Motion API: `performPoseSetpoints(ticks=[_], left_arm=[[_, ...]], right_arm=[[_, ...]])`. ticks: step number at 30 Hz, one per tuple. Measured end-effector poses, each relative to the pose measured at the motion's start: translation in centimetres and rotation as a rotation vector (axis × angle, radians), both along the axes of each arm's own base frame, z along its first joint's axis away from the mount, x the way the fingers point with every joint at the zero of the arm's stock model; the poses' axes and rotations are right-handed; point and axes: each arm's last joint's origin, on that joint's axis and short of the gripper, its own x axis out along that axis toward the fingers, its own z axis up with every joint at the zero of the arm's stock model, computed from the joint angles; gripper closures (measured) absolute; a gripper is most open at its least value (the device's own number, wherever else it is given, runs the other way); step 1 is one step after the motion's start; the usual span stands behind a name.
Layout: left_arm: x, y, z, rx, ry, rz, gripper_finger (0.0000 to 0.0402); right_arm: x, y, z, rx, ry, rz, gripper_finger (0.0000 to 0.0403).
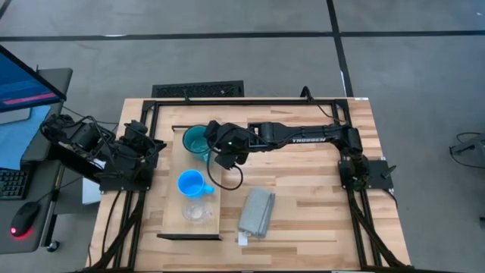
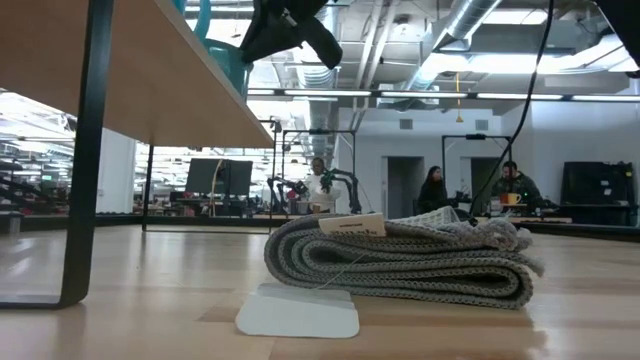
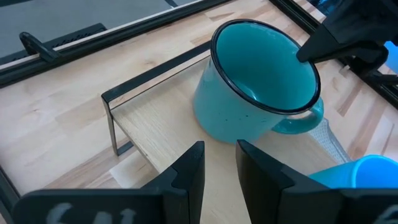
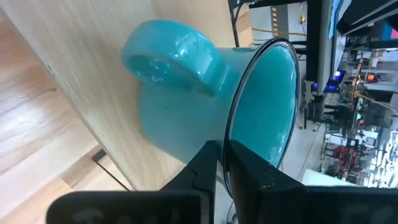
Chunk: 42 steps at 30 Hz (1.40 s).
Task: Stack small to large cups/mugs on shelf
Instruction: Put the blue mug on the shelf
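a grey cloth (image 1: 256,212) is lying beside the shelf (image 1: 173,224); the right tool (image 1: 214,149) is pinching the teal mug (image 1: 196,139) rim, apparently tilted; the left tool (image 3: 219,163) is sitting narrow nearby.

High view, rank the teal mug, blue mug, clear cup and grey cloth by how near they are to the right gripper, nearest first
From the right gripper:
1. Teal mug, gripped at its rim, at the shelf's far end.
2. Blue mug, mid-shelf.
3. Clear cup at the shelf's near end and grey cloth on the tabletop: too close to call.

High view looks straight down, low view level; wrist views (close) share teal mug (image 3: 255,93).
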Motion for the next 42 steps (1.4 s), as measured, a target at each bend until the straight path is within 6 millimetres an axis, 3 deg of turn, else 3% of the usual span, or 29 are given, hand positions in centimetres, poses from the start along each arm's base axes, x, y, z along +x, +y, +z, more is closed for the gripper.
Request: performPoseSetpoints(ticks=[15,29,42], left_arm=[[0.0,0.0,0.0,0.0,0.001,-0.001,0.0319],[0.0,0.0,0.0,0.0,0.001,-0.001,0.0319],[0.0,0.0,0.0,0.002,0.003,-0.004,0.0319]], right_arm=[[0.0,0.0,-0.1,-0.018,0.015,0.045,0.0347],[0.0,0.4,-0.4,-0.042,0.023,-0.001,0.0268],[0.4,1.0,-0.1,-0.084,-0.036,-0.038,0.0236]])
